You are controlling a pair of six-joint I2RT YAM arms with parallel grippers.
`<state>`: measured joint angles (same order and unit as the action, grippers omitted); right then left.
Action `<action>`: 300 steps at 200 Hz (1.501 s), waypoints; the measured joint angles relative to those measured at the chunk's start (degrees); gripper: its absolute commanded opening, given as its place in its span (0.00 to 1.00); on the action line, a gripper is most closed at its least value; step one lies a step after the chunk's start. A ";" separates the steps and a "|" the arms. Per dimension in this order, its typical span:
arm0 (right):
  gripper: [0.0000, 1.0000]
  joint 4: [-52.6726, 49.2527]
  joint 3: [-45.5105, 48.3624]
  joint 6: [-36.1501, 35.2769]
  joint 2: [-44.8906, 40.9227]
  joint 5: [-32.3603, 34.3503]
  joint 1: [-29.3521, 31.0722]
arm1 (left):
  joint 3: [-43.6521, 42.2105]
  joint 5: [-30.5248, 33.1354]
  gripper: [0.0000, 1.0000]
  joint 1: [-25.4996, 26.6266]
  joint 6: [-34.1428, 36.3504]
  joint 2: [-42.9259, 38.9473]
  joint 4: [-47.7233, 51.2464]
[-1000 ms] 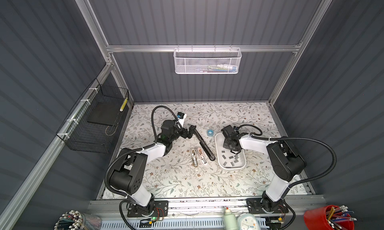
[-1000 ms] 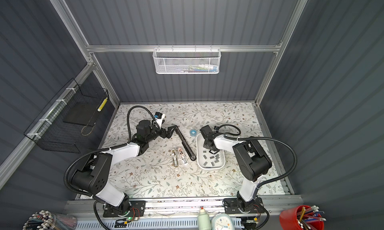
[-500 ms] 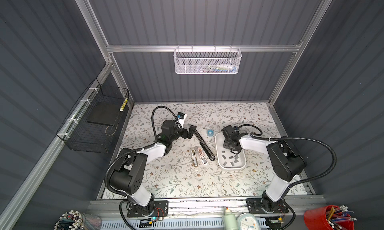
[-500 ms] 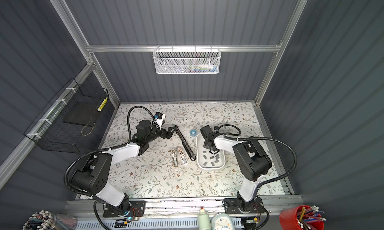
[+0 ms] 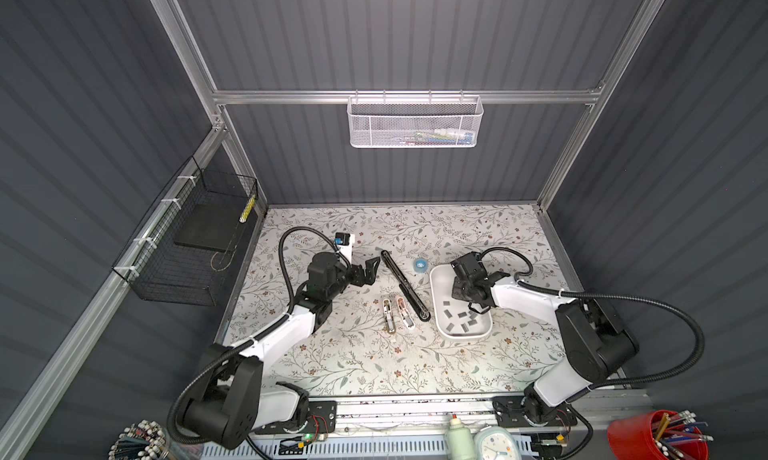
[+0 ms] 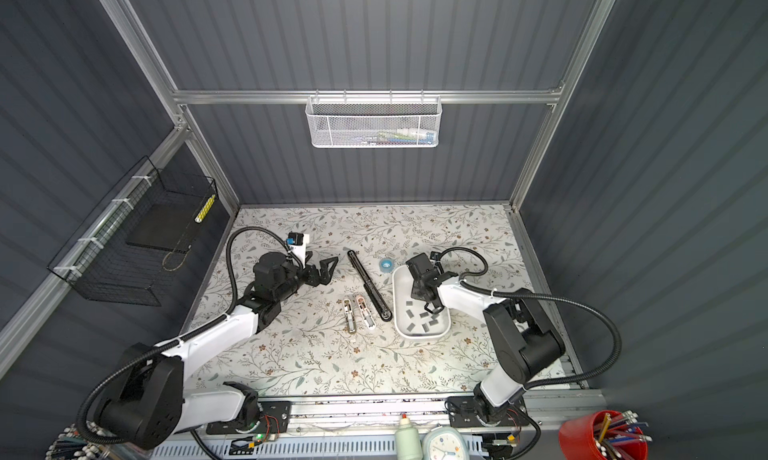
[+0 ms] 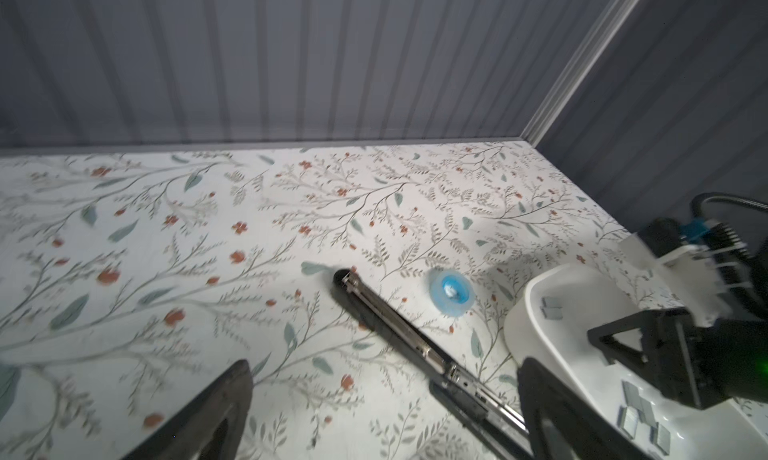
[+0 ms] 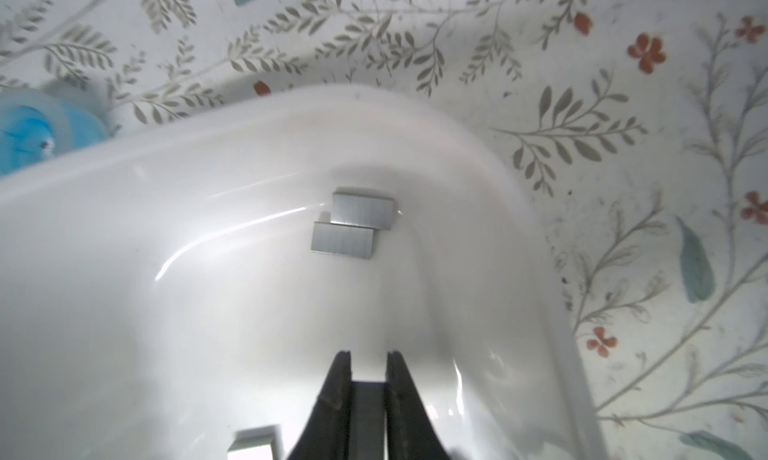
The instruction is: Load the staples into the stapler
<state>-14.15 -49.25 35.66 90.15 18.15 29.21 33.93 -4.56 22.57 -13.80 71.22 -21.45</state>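
Note:
The black stapler (image 5: 405, 285) lies opened out flat on the floral table, its metal channel facing up (image 7: 399, 333). My left gripper (image 5: 371, 272) hovers just left of the stapler's far half, open with nothing between its fingers (image 7: 385, 364). Several grey strips of staples (image 5: 461, 315) lie in a white tray (image 5: 437, 304) right of the stapler. My right gripper (image 5: 468, 303) reaches down into that tray. In the right wrist view it (image 8: 369, 356) is shut on one grey strip, held just above the tray floor. Two more strips (image 8: 361, 214) lie ahead of it.
A blue tape roll (image 5: 420, 265) sits by the tray's far end. Two small pale stapler-like tools (image 5: 388, 313) lie left of the stapler's near end. A black wire basket (image 5: 195, 245) hangs on the left wall. A red pen cup (image 5: 656, 437) stands at the front.
The right gripper's jaws have moved closer together inside the tray. The left gripper has drawn back from the stapler.

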 measured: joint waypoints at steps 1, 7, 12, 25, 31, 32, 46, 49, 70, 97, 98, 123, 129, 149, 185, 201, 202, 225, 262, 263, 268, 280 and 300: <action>0.17 0.07 0.02 -0.15 -0.13 0.00 0.00 | -0.24 0.37 1.00 0.00 -0.17 -0.28 0.39; 0.17 0.76 0.20 -0.87 -0.96 0.04 0.00 | -1.09 1.64 1.00 0.00 -0.83 -1.25 1.79; 0.17 1.31 0.26 -1.53 -1.62 0.07 0.00 | -1.68 2.58 1.00 0.00 -1.29 -1.95 2.95; 0.16 2.80 0.33 -3.23 -2.99 0.07 0.00 | -3.17 4.70 1.00 0.00 -2.25 -3.54 5.35; 0.15 3.56 0.33 -3.98 -3.52 0.04 0.02 | -3.91 5.62 1.00 0.00 -2.82 -4.20 6.16; 0.15 3.67 0.33 -4.13 -3.63 0.04 0.02 | -4.02 5.75 1.00 0.00 -2.89 -4.28 6.29; 0.15 5.38 0.42 -5.64 -4.79 -0.22 0.02 | -6.25 7.65 1.00 0.00 -4.55 -5.70 7.61; 0.15 5.73 0.44 -6.05 -5.05 -0.35 0.04 | -6.95 7.91 1.00 0.00 -5.03 -6.16 7.76; 0.14 7.41 0.52 -7.96 -6.99 -1.55 0.52 | -11.32 8.61 1.00 0.00 -7.80 -9.16 8.31; 0.13 9.70 1.44 -10.91 -10.58 -4.57 2.47 | -13.77 9.97 1.00 0.00 -11.45 -13.84 11.23; 0.13 9.84 1.51 -10.99 -10.71 -4.68 2.54 | -13.77 10.10 1.00 0.00 -11.63 -14.05 11.43; 0.07 12.61 3.30 -14.14 -14.36 -7.45 5.01 | -13.66 14.10 1.00 0.00 -12.66 -16.81 14.51; 0.05 13.33 3.58 -15.06 -14.97 -7.89 5.60 | -13.64 14.60 1.00 0.00 -12.70 -16.98 14.95; 0.02 15.45 4.48 -18.38 -16.41 -8.98 7.56 | -13.86 15.10 1.00 0.00 -12.76 -16.68 14.56; 0.00 19.26 6.99 -24.46 -17.25 -9.03 11.78 | -14.21 16.52 1.00 0.00 -12.79 -13.05 12.85; 0.00 19.28 7.17 -26.82 -17.25 -12.15 11.93 | -14.21 15.34 1.00 0.00 -12.52 -12.70 12.63; 0.01 19.28 7.17 -26.91 -17.25 -12.33 11.93 | -14.21 15.21 1.00 0.00 -12.50 -12.70 12.55; 0.09 19.19 7.17 -29.44 -17.25 -16.85 11.93 | -14.45 15.10 1.00 0.00 -12.04 -12.17 9.81; 0.10 19.26 7.10 -32.09 -15.76 -21.79 11.93 | -16.02 16.55 1.00 0.00 -11.21 -9.38 5.16; 0.10 19.26 7.10 -32.11 -15.67 -21.88 11.93 | -16.09 16.52 1.00 0.00 -11.19 -9.40 5.09; 0.10 19.17 7.04 -32.35 -15.10 -22.27 11.93 | -16.59 16.48 1.00 0.00 -10.99 -9.64 4.17; 0.09 18.80 6.71 -32.76 -13.62 -22.99 11.93 | -18.01 16.11 1.00 0.00 -10.67 -10.56 2.40; 0.07 18.32 5.86 -33.00 -11.28 -23.89 11.93 | -20.31 15.93 1.00 0.00 -10.40 -12.81 0.13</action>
<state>4.16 -43.40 2.66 78.87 -5.74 41.15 13.63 11.38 22.57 -24.21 58.41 -21.32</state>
